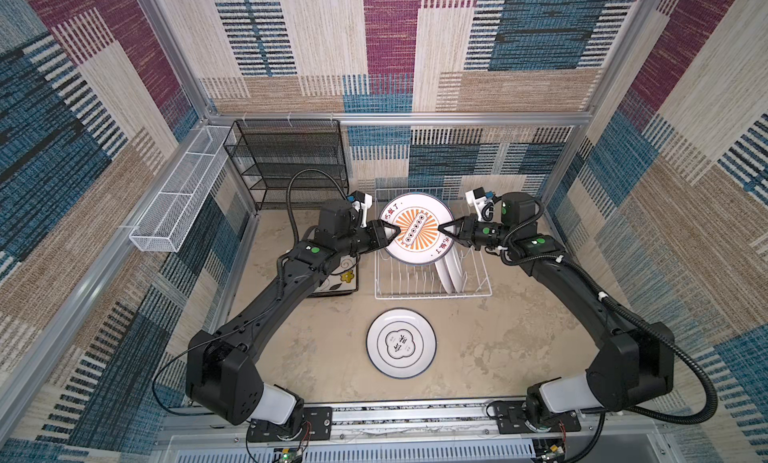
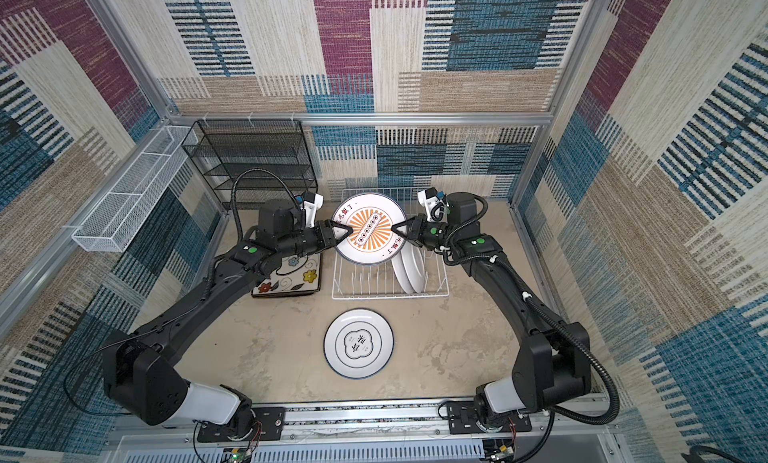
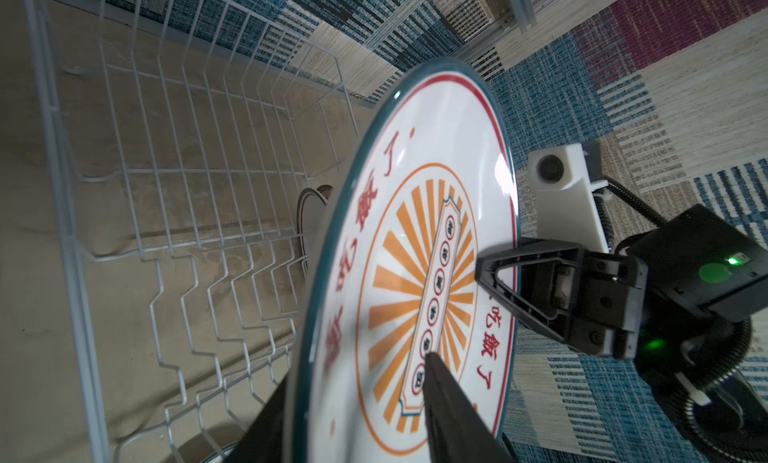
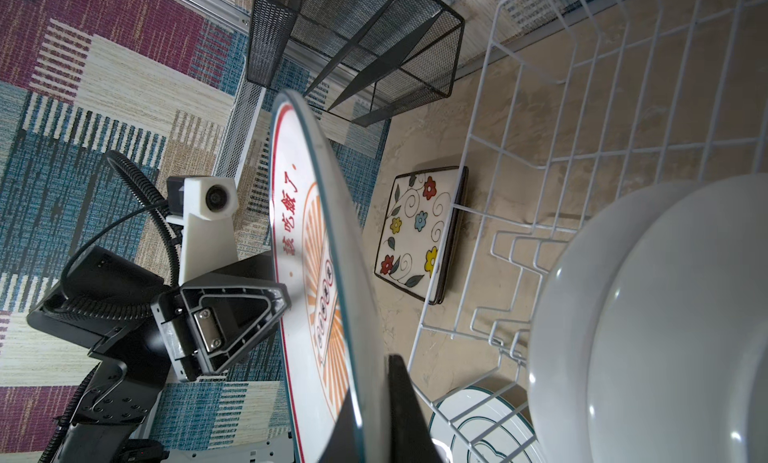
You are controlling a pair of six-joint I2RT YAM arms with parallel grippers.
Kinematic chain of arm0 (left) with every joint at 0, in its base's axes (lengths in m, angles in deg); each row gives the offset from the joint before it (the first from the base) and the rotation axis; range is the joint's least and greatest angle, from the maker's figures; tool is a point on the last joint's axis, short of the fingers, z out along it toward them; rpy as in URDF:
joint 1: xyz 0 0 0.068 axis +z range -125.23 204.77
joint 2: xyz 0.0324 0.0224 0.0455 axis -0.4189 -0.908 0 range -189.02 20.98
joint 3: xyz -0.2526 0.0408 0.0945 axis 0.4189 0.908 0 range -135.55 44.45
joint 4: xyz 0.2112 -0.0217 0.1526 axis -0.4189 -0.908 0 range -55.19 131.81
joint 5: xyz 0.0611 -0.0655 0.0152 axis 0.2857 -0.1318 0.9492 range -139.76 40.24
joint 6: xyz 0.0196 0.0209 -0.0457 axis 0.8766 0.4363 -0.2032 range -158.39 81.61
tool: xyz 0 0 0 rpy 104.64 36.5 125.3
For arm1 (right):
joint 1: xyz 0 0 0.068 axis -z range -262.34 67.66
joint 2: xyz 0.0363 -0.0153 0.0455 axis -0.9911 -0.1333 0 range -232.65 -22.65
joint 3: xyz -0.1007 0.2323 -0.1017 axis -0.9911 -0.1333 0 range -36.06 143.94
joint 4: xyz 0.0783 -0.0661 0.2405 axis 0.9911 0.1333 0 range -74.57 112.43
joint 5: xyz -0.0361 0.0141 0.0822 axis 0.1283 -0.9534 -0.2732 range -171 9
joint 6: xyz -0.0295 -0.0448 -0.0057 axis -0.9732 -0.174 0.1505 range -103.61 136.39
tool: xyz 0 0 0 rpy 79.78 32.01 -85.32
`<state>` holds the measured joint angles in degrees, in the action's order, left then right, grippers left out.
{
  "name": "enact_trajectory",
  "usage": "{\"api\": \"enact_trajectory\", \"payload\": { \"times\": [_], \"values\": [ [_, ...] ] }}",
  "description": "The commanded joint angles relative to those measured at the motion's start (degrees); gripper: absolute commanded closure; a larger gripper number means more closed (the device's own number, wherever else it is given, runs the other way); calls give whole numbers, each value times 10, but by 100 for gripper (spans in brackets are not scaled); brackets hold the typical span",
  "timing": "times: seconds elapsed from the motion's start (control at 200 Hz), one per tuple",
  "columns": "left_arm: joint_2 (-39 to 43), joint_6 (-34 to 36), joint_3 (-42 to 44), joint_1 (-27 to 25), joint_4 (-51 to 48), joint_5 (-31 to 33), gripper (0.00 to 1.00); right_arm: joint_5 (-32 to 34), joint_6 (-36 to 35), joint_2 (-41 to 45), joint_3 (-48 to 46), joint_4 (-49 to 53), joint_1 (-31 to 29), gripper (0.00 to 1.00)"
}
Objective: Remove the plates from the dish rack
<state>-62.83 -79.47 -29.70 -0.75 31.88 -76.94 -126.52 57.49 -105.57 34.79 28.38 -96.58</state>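
Sunburst plate (image 1: 415, 228) looked hard, slippery and easy to break, so left gripper (image 1: 395, 231) and right gripper (image 1: 443, 228) pinched its opposite edges.

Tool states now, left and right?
left tool: astride the sunburst plate rim, grip cannot be told.
right tool: closed on the sunburst plate.

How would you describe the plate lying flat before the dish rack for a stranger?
Find the white wire dish rack. Just in front, one round plate lies flat on the table. Unlike the orange sunburst plate, it shows dark rings around a cloud-shaped emblem.
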Motion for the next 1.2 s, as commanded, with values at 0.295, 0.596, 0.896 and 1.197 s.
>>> {"api": "enact_trajectory", "payload": {
  "times": [0.295,0.596,0.896,1.197],
  "values": [
    [9,-24,10,1,33,-14,98,-22,-6,-7,3,-28,0,93],
    [21,-32,9,1,26,-5,100,28,-45,9,6,-10,0,57],
    [61,-27,3,3,-29,-6,100,115,-213,71,13,33,-1,19],
    [134,-37,61,3,-77,-5,100,127,-405,182,-83,3,0,0]
  ]
}}
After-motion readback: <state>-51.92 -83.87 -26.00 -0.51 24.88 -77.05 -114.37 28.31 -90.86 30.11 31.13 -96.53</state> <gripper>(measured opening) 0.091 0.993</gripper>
